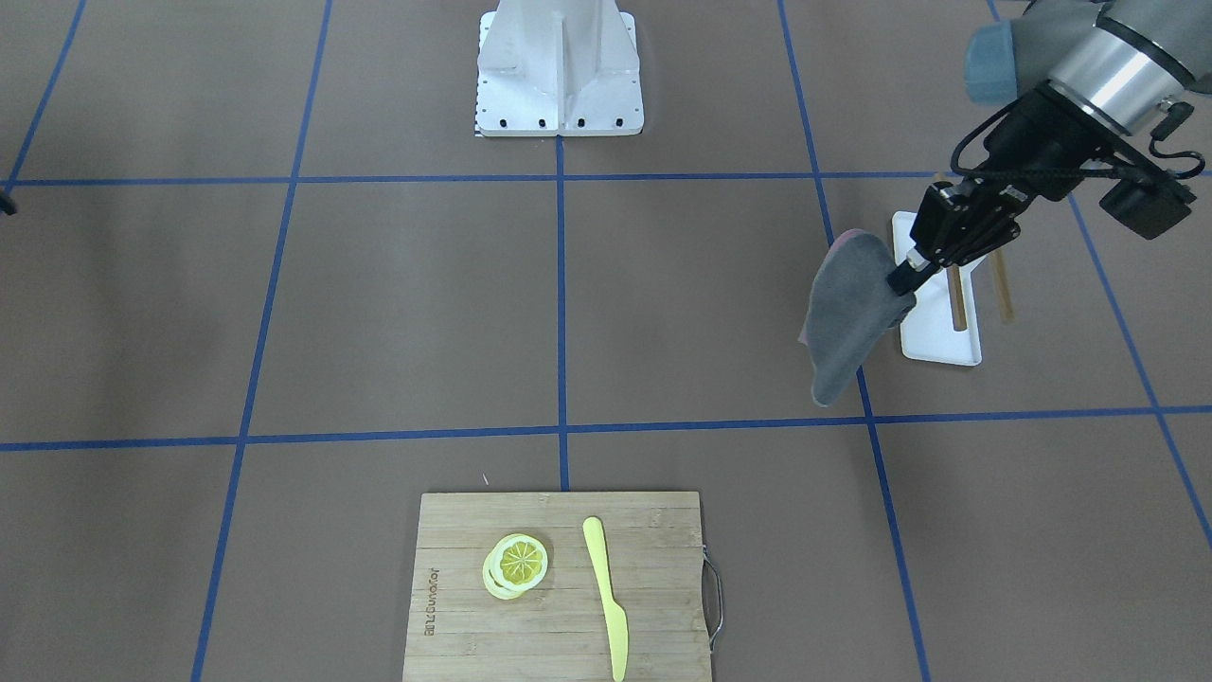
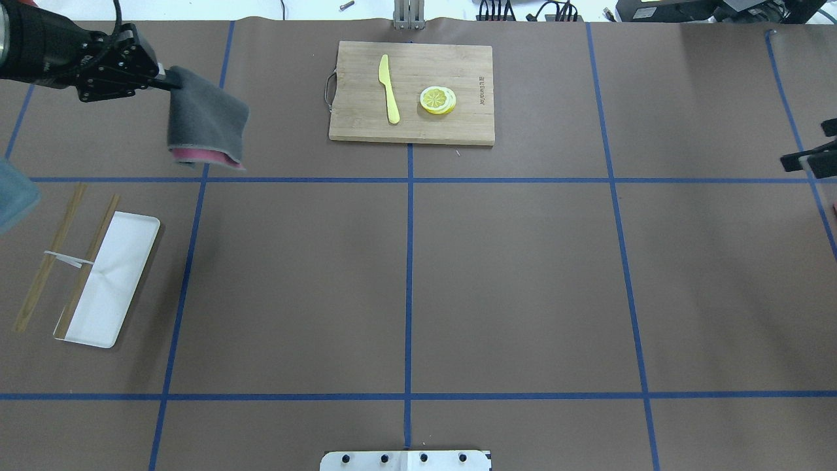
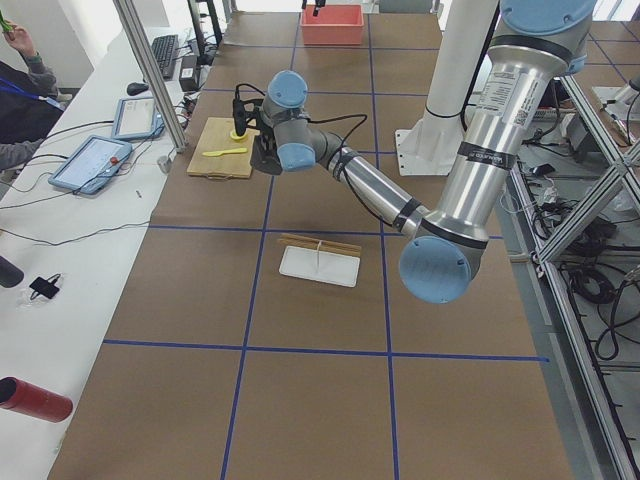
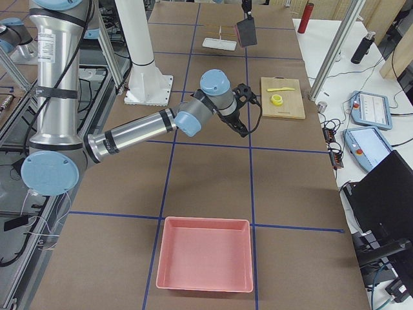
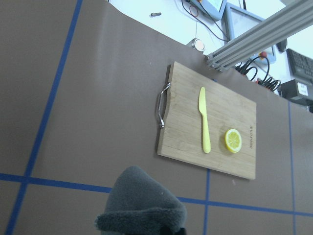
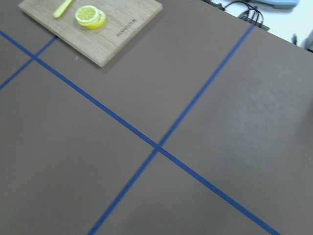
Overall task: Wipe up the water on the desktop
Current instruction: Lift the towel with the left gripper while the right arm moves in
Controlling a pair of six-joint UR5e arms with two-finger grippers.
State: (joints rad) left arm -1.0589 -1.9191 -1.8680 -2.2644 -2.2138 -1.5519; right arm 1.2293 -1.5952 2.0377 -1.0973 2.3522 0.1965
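Observation:
The desktop (image 2: 523,275) is a brown surface with a grid of blue tape lines. I can make out no water on it. My left gripper (image 2: 167,78) is shut on the top edge of a grey cloth (image 2: 206,121) with a pink underside. It holds the cloth hanging above the desktop, near the far left. The cloth also shows in the front-facing view (image 1: 852,313) and in the left wrist view (image 5: 142,205). My right gripper (image 4: 244,127) hovers over the table's right side. Only a dark part of it shows at the overhead view's right edge, and it is open.
A bamboo cutting board (image 2: 471,124) at the far middle carries a yellow knife (image 2: 390,88) and lemon slices (image 2: 438,99). A white tray (image 2: 121,275) with chopsticks (image 2: 49,258) across it lies at the left. A pink bin (image 4: 205,255) sits at the right end.

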